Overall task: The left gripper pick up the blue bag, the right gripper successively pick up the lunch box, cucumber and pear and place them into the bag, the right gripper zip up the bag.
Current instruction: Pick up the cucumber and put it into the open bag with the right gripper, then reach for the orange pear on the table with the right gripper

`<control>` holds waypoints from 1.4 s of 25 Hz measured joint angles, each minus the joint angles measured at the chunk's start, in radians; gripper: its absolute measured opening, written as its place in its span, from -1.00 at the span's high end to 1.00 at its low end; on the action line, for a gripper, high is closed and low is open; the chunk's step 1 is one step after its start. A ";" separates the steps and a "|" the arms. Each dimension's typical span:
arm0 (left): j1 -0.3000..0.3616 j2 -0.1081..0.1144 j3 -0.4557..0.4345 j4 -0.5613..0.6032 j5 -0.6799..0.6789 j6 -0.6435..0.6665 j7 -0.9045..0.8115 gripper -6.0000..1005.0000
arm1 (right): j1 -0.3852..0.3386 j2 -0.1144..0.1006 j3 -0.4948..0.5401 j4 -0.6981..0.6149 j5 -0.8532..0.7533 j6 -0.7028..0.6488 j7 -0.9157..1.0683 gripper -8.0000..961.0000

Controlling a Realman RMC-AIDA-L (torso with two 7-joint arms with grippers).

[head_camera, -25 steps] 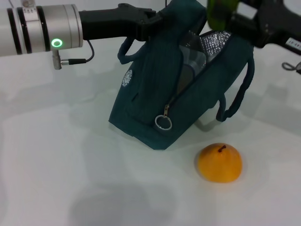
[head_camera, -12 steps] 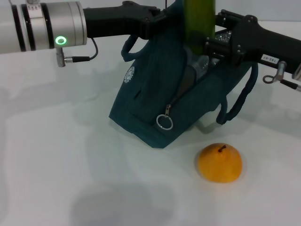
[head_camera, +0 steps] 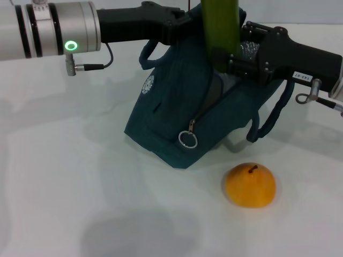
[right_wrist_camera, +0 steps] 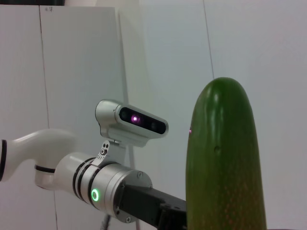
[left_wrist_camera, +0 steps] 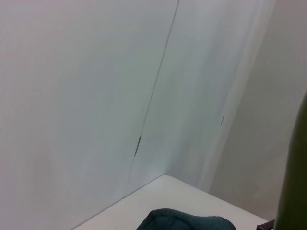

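The blue bag [head_camera: 171, 107] stands tilted on the white table, its zipper open, with a ring pull [head_camera: 187, 140] at the front. My left gripper [head_camera: 181, 24] is shut on the bag's top edge and holds it up. My right gripper [head_camera: 228, 56] is shut on the lower end of the green cucumber [head_camera: 220, 24], which stands upright right over the bag's mouth. The cucumber also shows in the right wrist view [right_wrist_camera: 225, 163] and at the edge of the left wrist view [left_wrist_camera: 293, 191]. The orange pear [head_camera: 250, 185] lies on the table in front of the bag. The lunch box is hidden.
One of the bag's handle loops [head_camera: 270, 115] hangs at its right side under my right arm, the other at its left. The white table [head_camera: 80, 176] spreads to the left and front. My left arm [right_wrist_camera: 110, 187] shows in the right wrist view.
My right gripper has moved left and down with the cucumber, from the top right corner to right over the bag's mouth. The left arm and the pear have stayed put.
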 joint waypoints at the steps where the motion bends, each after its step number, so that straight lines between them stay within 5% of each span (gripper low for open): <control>1: 0.000 0.000 0.000 0.000 0.001 0.000 0.001 0.86 | 0.000 0.000 0.000 0.001 0.000 0.001 -0.001 -0.53; 17: -0.001 -0.002 0.000 -0.001 0.003 0.000 -0.001 0.85 | 0.001 0.003 -0.011 -0.005 0.003 0.031 -0.013 -0.58; 25: -0.001 -0.001 0.000 0.002 0.003 0.000 -0.001 0.85 | -0.056 0.000 -0.001 -0.027 0.088 -0.038 -0.068 -0.57; 29: 0.004 -0.001 0.000 0.002 0.002 0.000 0.000 0.85 | -0.152 -0.025 0.000 -0.154 0.116 -0.072 -0.028 -0.56; 35: 0.007 0.001 0.000 0.001 0.002 -0.001 0.003 0.85 | -0.239 -0.104 0.005 -0.332 -0.117 -0.215 0.120 -0.49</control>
